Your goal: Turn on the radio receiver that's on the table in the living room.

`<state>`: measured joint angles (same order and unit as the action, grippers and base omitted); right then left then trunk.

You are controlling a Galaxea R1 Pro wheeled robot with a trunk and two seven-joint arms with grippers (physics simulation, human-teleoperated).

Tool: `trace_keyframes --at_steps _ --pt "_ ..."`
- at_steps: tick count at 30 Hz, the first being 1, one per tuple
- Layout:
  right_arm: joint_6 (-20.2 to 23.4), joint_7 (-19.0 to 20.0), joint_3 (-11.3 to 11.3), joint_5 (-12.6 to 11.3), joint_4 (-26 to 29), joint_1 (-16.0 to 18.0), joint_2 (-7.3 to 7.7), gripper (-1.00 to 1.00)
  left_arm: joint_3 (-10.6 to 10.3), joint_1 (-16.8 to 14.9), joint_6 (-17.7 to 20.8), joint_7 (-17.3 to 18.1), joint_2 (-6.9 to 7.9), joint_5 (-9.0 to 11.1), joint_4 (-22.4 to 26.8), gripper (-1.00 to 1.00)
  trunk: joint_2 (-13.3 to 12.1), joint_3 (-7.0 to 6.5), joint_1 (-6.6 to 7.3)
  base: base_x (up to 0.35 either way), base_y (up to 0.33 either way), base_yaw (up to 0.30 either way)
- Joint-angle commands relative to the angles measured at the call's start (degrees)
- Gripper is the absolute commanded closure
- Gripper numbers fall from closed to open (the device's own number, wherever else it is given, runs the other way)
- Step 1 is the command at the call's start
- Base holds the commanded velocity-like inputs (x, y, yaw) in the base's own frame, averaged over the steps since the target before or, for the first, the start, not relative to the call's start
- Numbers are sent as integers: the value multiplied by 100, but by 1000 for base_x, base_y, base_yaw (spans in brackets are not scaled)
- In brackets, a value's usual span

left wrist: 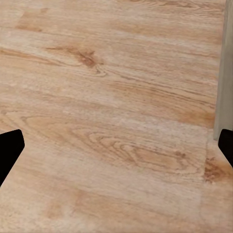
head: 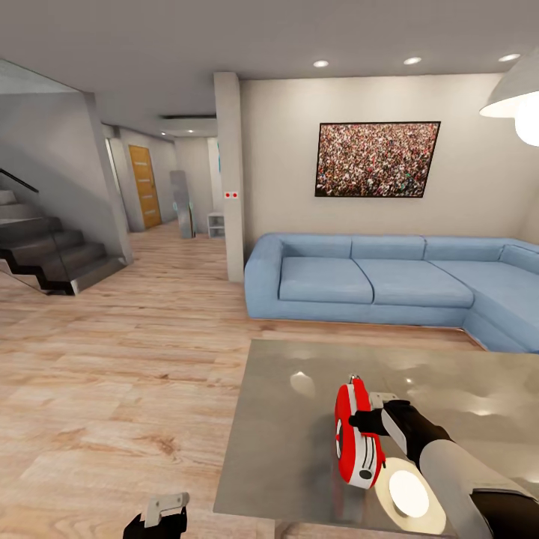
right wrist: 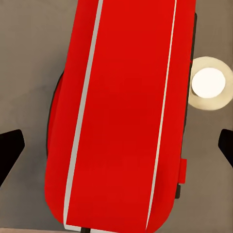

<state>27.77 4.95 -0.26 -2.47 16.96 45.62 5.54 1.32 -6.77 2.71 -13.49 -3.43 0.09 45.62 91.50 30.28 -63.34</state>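
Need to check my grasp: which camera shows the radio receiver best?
The head view: the radio receiver stands on edge on the table, right gripper at it. The right wrist view gives a red close-up; the left wrist view shows floor.

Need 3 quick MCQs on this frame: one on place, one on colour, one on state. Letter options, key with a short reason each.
1. Where is the radio receiver?
A. on the sofa
B. over the table, at the right gripper
C. on the stairs

2. What colour is the sofa?
A. blue
B. green
C. brown

3. How is the left gripper?
A. shut on the radio
B. holding a cup
C. open over bare wood floor

Key: B, the red body stands on edge above the grey table, at the right gripper; A, its cushions are light blue; C, the left wrist view shows fingertips far apart with floor between.
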Motion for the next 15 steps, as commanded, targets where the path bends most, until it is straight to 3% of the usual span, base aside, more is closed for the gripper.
trace_keyframes --at_steps 1,4,5,15 --pt "0 -1 0 0 0 0 0 -100 0 0 0 2 0 0 0 -100 0 0 0 0 0 0" --pt "0 -2 0 1 -6 0 0 -100 0 0 -1 -1 0 0 0 -100 0 0 0 0 0 0" --pt "0 -2 0 1 -10 0 0 100 0 0 0 -2 -2 0 0 -100 0 0 0 0 0 0" --pt "0 -7 0 9 -17 0 0 100 -3 0 1 20 -13 0 -2 -100 0 0 0 0 0 0"
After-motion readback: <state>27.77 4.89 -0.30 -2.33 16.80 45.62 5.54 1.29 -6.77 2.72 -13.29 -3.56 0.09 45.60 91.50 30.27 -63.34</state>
